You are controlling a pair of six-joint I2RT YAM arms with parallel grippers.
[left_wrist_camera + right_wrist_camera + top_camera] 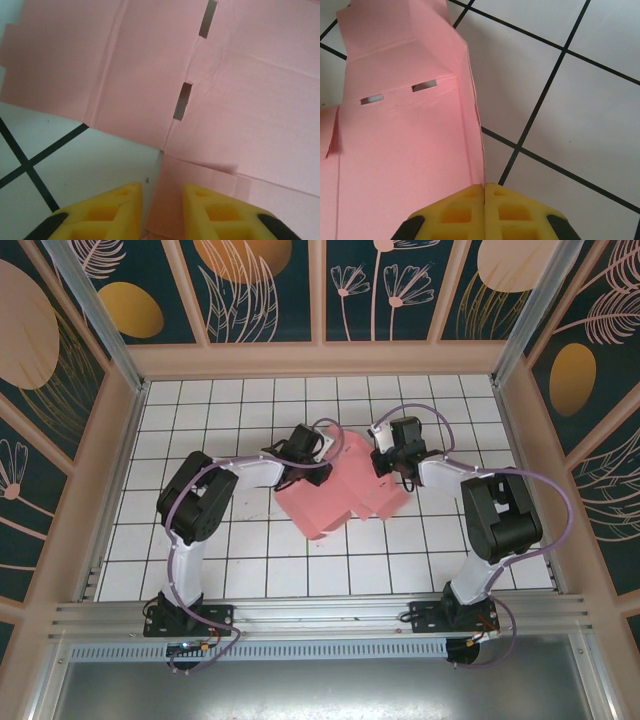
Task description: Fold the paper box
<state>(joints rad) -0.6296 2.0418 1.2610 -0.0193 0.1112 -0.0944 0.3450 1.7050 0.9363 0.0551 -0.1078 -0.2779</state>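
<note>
The pink paper box point(330, 498) lies partly folded on the white tiled table point(240, 570) between both arms. In the left wrist view its creased panels point(250, 100) with two slots spread ahead. My left gripper point(162, 200) is at its left edge point(318, 450), yellow fingers point(115, 205) apart, a small pink flap point(172, 195) standing loose in the gap. My right gripper point(484, 192) is shut on the top edge of a raised side wall point(470, 125) at the box's right side point(385, 462). That wall stands upright beside the slotted floor panel point(405, 150).
Wooden rails point(320, 360) and patterned walls enclose the tiled floor. Bare tiles point(570, 125) lie right of the raised wall and in front of the box toward the arm bases point(190, 618).
</note>
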